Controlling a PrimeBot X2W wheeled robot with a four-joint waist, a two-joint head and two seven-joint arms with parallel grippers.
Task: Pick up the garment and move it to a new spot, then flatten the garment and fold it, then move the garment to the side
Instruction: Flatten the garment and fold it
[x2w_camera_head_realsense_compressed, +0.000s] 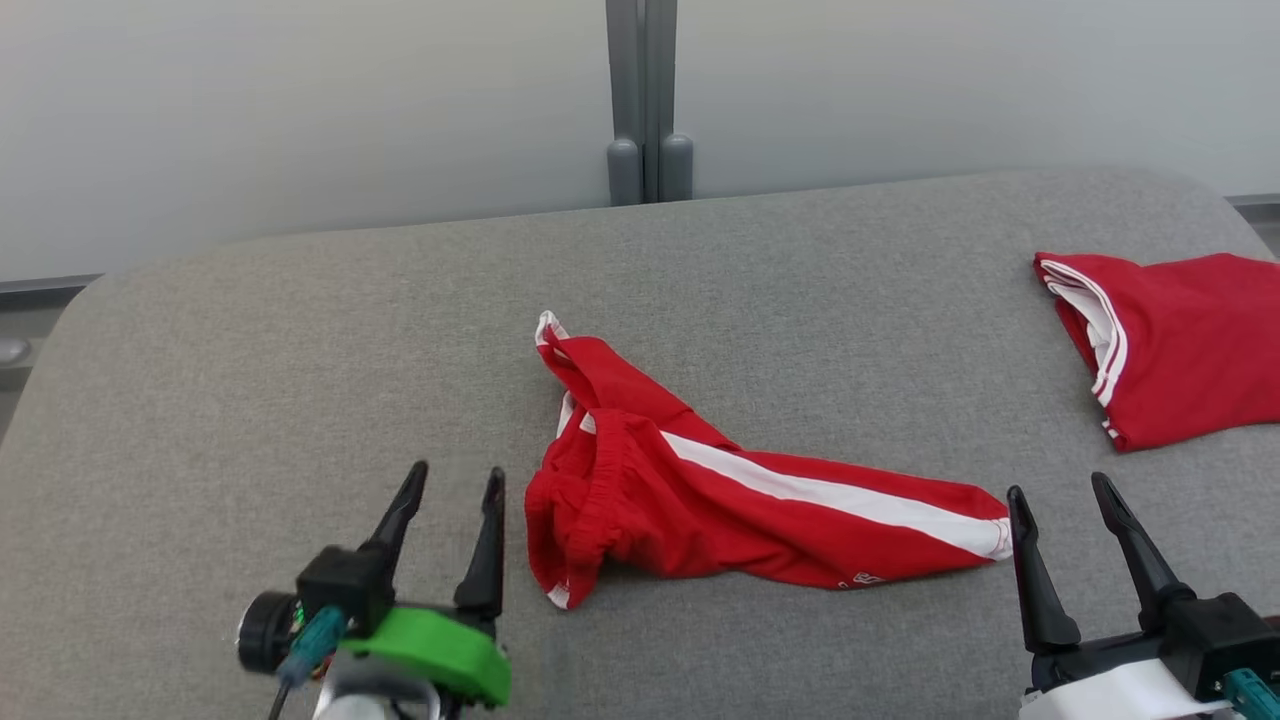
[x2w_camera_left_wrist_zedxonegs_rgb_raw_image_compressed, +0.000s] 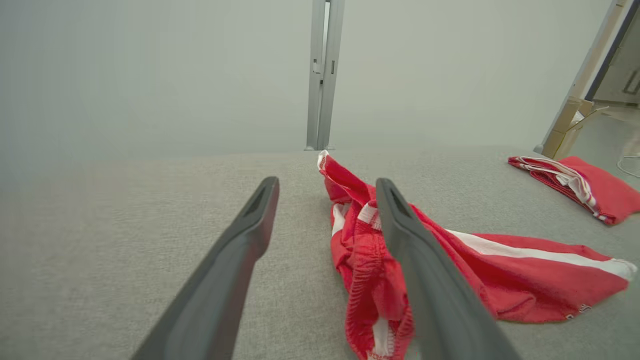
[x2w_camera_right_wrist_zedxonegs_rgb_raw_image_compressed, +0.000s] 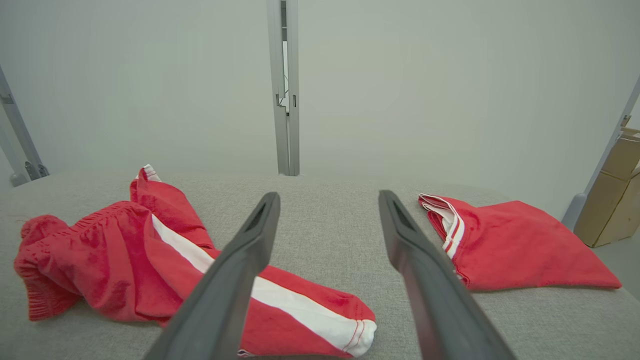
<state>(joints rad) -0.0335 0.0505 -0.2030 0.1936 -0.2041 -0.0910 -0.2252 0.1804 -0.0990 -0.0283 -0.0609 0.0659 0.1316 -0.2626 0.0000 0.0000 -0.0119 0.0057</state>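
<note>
Head view: a crumpled pair of red shorts (x2w_camera_head_realsense_compressed: 700, 500) with a white side stripe lies at the middle of the grey padded worktop (x2w_camera_head_realsense_compressed: 300, 350), waistband end toward the lower left, one leg stretched out toward the lower right, the other leg bunched toward the top; the left hand (x2w_camera_head_realsense_compressed: 457, 472) sits at the lower left, its two fingers spread and empty, just beside the waistband; the right hand (x2w_camera_head_realsense_compressed: 1058, 487) sits at the lower right, fingers apart and empty, its nearer fingertip close to the hem of the outstretched leg; another red garment (x2w_camera_head_realsense_compressed: 1180, 340) with white trim lies at the right edge, well apart from the shorts; a grey post (x2w_camera_head_realsense_compressed: 645, 100) stands against the pale wall at the top centre.

Left wrist view: the left hand (x2w_camera_left_wrist_zedxonegs_rgb_raw_image_compressed: 326, 185) is wide open and holds nothing; the shorts (x2w_camera_left_wrist_zedxonegs_rgb_raw_image_compressed: 500, 280) lie to the right of centre, partly behind the right-hand finger; the other garment (x2w_camera_left_wrist_zedxonegs_rgb_raw_image_compressed: 600, 192) shows at the far right.

Right wrist view: the right hand (x2w_camera_right_wrist_zedxonegs_rgb_raw_image_compressed: 328, 197) is wide open and empty; the shorts (x2w_camera_right_wrist_zedxonegs_rgb_raw_image_compressed: 125, 260) fill the lower left, the striped leg running under the left-hand finger; the other garment (x2w_camera_right_wrist_zedxonegs_rgb_raw_image_compressed: 515, 245) lies at the right; a cardboard box (x2w_camera_right_wrist_zedxonegs_rgb_raw_image_compressed: 615, 200) stands at the right edge.
</note>
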